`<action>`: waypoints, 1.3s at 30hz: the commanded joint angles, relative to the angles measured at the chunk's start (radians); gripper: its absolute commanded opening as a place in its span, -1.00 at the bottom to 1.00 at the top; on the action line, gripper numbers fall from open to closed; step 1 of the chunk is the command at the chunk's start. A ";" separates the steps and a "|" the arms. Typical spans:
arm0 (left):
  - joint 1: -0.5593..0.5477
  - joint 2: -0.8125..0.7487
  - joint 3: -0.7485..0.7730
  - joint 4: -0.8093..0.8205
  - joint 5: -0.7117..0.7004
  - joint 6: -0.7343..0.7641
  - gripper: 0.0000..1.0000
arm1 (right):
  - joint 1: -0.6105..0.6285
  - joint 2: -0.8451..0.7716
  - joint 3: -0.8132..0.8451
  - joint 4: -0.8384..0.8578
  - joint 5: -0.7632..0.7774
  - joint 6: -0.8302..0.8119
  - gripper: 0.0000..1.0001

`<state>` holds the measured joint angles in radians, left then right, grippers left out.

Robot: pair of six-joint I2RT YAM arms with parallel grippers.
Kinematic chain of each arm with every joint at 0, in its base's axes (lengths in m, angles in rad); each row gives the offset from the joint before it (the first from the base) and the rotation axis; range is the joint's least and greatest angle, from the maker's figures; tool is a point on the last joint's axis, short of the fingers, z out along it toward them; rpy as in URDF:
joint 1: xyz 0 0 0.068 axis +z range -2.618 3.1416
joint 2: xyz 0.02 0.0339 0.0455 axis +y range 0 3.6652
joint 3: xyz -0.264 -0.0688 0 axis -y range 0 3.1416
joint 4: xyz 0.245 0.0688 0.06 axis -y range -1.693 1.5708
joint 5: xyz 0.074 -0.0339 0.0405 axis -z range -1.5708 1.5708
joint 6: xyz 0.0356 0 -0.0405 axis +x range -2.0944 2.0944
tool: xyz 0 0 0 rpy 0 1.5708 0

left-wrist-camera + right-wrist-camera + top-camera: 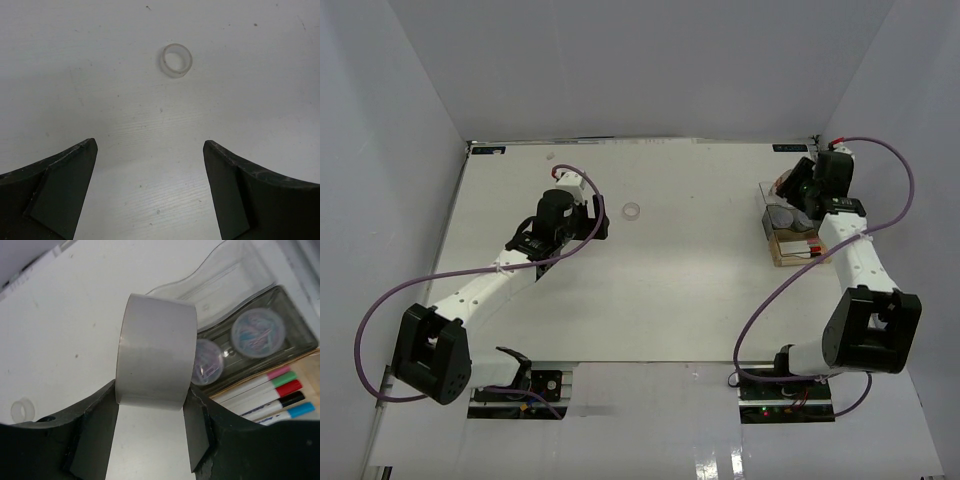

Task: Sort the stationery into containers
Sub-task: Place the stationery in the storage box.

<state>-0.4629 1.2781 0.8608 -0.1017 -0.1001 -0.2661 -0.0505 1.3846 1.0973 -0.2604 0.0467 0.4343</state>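
Observation:
My right gripper (152, 400) is shut on the beige tape roll (156, 352) and holds it over the desk organiser (240, 265). In the top view this gripper (798, 188) is over the organiser (788, 248) at the far right. Two round clear tubs (257, 332) (207, 362) lie in a grey-tinted compartment. Several markers (280, 390) with pink, green, red, black and blue caps lie in the tan tray section. The small clear ring (176, 60) lies on the table ahead of my open, empty left gripper (150, 145). It also shows in the top view (631, 211), right of the left gripper (600, 220).
White walls enclose the table on the left, back and right. Purple cables (380, 310) (905, 190) loop from both arms. The arm bases (520, 385) (785, 395) sit at the near edge.

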 commanded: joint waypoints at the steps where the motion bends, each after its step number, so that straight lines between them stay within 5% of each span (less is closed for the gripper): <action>1: 0.000 -0.022 0.041 -0.023 -0.056 0.011 0.96 | -0.070 0.062 0.099 0.000 0.082 0.000 -0.54; 15: 0.003 -0.011 0.049 -0.030 -0.072 0.024 0.96 | -0.121 0.312 0.309 -0.003 0.120 0.158 -0.45; 28: 0.010 -0.003 0.055 -0.032 -0.049 0.013 0.96 | -0.121 0.407 0.300 0.041 0.136 0.265 -0.36; 39: 0.013 0.004 0.058 -0.035 -0.033 0.010 0.96 | -0.123 0.453 0.288 0.046 0.171 0.337 -0.10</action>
<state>-0.4541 1.2877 0.8818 -0.1310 -0.1463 -0.2523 -0.1719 1.8317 1.3602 -0.2600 0.1810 0.7319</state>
